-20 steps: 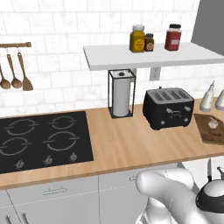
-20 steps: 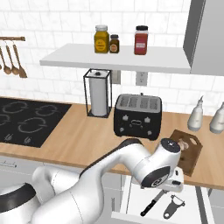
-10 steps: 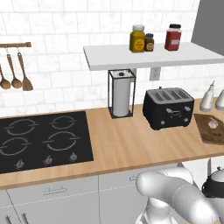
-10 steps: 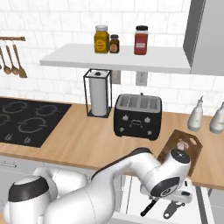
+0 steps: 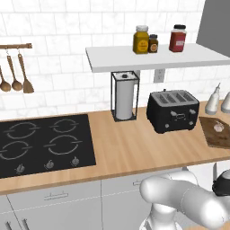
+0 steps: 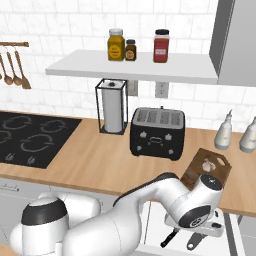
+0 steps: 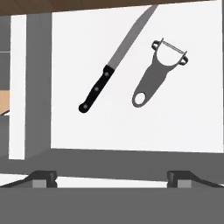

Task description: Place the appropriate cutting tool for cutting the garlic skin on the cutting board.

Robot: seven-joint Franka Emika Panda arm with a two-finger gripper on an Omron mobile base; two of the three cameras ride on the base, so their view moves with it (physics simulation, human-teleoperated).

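Light wood bench [image 6: 95, 165] carrying, in descending size, a black four-burner hob [image 5: 40, 143], a black four-slot toaster [image 6: 157, 132], a paper-towel holder [image 6: 113, 106] and, at the right end, the dark brown cutting board [image 6: 197, 167] with the whitish garlic [image 6: 208, 164] resting on it. Two pale shakers [image 6: 224, 131] stand behind the board; three jars [image 6: 116, 44] sit on the white shelf [image 6: 130, 67], their labels too small to read. Below the bench edge, an open white drawer [image 7: 131, 131] holds the knife [image 7: 111, 65] and, just beside it but apart, a grey peeler [image 7: 159, 70]. In the hand view the knife's long axis runs diagonally, black riveted handle toward lower left, blade toward upper right. The end effector [image 7: 113, 177] hangs above the drawer, fingers wide apart, gripping nothing.
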